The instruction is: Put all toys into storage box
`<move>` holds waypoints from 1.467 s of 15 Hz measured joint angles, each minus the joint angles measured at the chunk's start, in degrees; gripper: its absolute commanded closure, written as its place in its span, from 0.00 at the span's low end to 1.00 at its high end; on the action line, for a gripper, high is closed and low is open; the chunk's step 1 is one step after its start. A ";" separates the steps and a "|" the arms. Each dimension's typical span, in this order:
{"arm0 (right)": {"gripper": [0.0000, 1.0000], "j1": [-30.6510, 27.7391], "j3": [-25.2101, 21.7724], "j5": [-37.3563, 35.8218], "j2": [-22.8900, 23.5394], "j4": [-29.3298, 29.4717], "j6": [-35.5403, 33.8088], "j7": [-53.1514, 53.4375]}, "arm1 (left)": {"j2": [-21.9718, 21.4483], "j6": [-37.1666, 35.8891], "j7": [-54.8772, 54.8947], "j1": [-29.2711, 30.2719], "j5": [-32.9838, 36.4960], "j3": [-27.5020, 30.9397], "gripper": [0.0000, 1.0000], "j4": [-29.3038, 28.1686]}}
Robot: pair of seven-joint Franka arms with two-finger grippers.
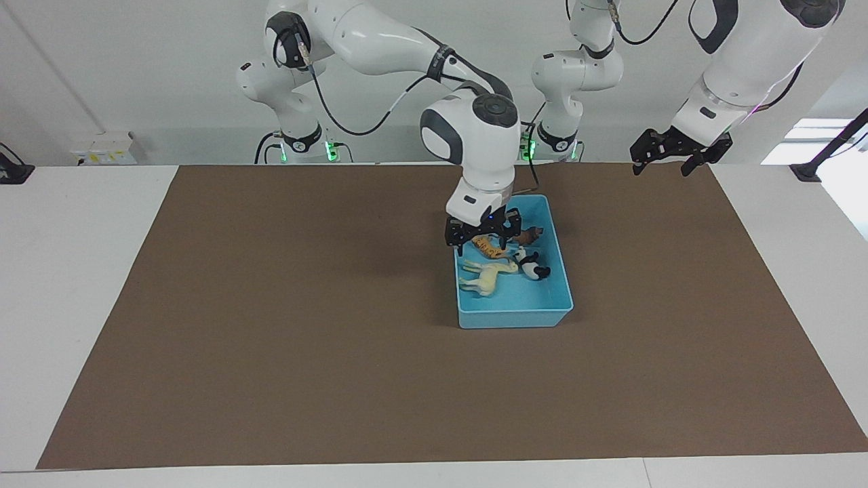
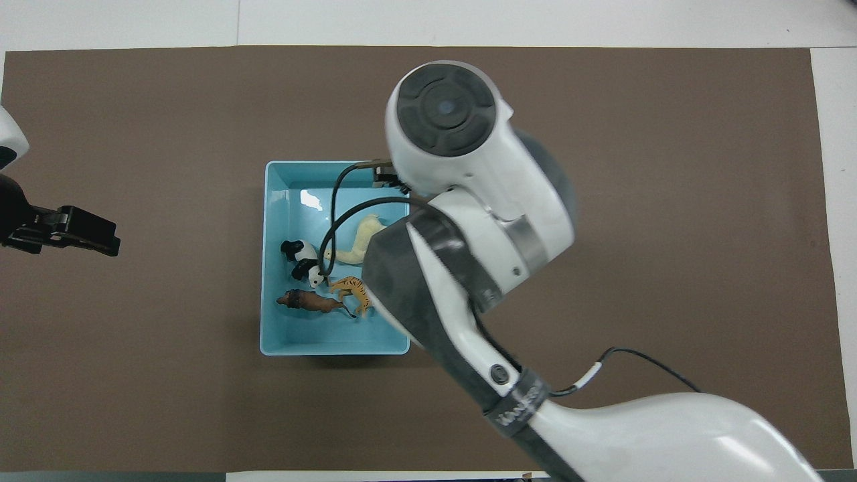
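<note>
1. The left gripper (image 1: 668, 157) hangs in the air over the edge of the brown mat (image 1: 271, 305), at the left arm's end of the table. It holds nothing and it waits there, out of the way. Its jaws are spread.

2. The blue storage box (image 1: 559, 271) sits on the mat near the middle of the table, where both arms can reach it.

3. The right gripper (image 1: 483, 238) is just over the part of the box farthest from the robots. Its jaws are spread and pinch nothing. It looks like it is nearest the camel, so it has likely let go of a toy there.

4. The brown lion (image 2: 309, 301) lies in the box, closest to the robots.

5. The orange tiger (image 2: 353, 289) lies just beside the lion.

6. The panda (image 2: 301, 262) lies a bit farther from the robots than the lion.

7. The cream camel (image 2: 358, 242) lies beside the panda, partly hidden by the right arm in the overhead view.

8. All four toys are inside the box and none is seen on the mat. So the job looks done, and the right arm only needs to lift away.
</note>
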 measured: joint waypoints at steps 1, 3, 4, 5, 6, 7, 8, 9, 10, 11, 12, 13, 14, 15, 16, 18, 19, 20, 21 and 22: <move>0.00 -3.30 -0.06 0.01 -1.66 -0.03 -0.60 -4.21 | 0.00 0.00 0.00 0.00 -0.27 0.10 0.00 0.00; 0.00 -10.16 -0.15 0.04 -3.87 -0.12 -1.12 -12.83 | 0.00 0.00 0.00 0.00 -0.48 0.15 0.00 0.00; 0.00 -13.43 -0.19 0.04 -4.51 -0.18 -1.53 -16.48 | 0.00 0.00 0.00 0.00 -0.51 0.15 0.00 0.00; 0.00 -16.73 -0.19 0.04 -4.95 -0.20 -1.92 -19.23 | 0.00 0.00 0.00 0.00 -0.55 0.15 0.00 0.00; 0.00 -19.47 -0.18 0.04 -5.34 -0.21 -2.61 -20.90 | 0.00 0.00 0.00 -0.01 -0.65 0.15 0.00 0.00; 0.00 -21.79 -0.17 0.05 -5.88 -0.21 -4.28 -21.96 | 0.00 0.00 0.00 -0.08 -0.74 0.17 0.00 0.00; 0.00 -23.46 -0.17 0.04 -6.64 -0.19 -6.81 -22.27 | 0.00 0.00 0.00 -0.19 -0.80 0.25 0.00 0.00; 0.00 -24.80 -0.14 0.04 -7.73 -0.19 -9.91 -22.30 | 0.00 0.00 0.00 -0.39 -0.86 0.39 0.00 0.00; 0.00 -25.94 -0.12 0.04 -9.07 -0.28 -13.27 -22.57 | 0.00 0.00 0.00 -0.68 -0.89 0.56 0.00 0.00; 0.00 -26.97 -0.13 0.04 -10.80 -0.91 -16.38 -23.27 | 0.01 0.00 0.00 -0.94 -0.91 0.72 0.00 -0.01; 0.00 -27.84 -0.12 0.05 -13.05 -2.66 -18.40 -24.01 | 0.02 0.00 -0.01 -1.06 -0.96 0.83 0.00 -0.01; 0.00 -28.63 -0.12 0.06 -15.83 -5.80 -18.91 -24.43 | 0.03 0.00 -0.02 -1.21 -1.05 1.02 0.00 -0.01; 0.00 -29.25 -0.11 0.06 -18.81 -9.60 -18.63 -24.63 | 0.03 0.00 -0.02 -1.42 -1.09 1.25 0.00 -0.01; 0.00 -29.73 -0.10 0.07 -21.58 -13.33 -17.87 -24.79 | 0.03 0.00 -0.04 -1.53 -1.10 1.31 0.00 -0.01; 0.00 -30.05 -0.09 0.08 -23.95 -16.66 -17.12 -24.80 | 0.03 0.00 -0.05 -1.61 -1.11 1.31 0.00 -0.01; 0.00 -30.50 0.02 0.09 -26.68 -20.67 -16.01 -24.80 | 0.03 0.02 -0.05 -1.71 -1.14 1.20 0.00 -0.01; 0.00 -30.65 0.03 0.09 -27.15 -21.49 -15.61 -24.82 | 0.03 0.03 -0.05 -1.75 -1.14 1.13 0.00 -0.01; 0.00 -30.94 0.07 0.09 -27.21 -21.72 -15.31 -24.84 | 0.01 0.03 -0.05 -1.80 -1.14 1.10 0.00 -0.01; 0.00 -31.35 0.12 0.14 -27.20 -21.64 -14.94 -24.88 | -0.01 0.03 -0.05 -1.86 -1.14 1.06 0.00 -0.01; 0.00 -31.79 0.15 0.18 -27.23 -21.36 -14.80 -24.96 | -0.03 0.03 -0.05 -1.97 -1.14 1.03 0.00 0.00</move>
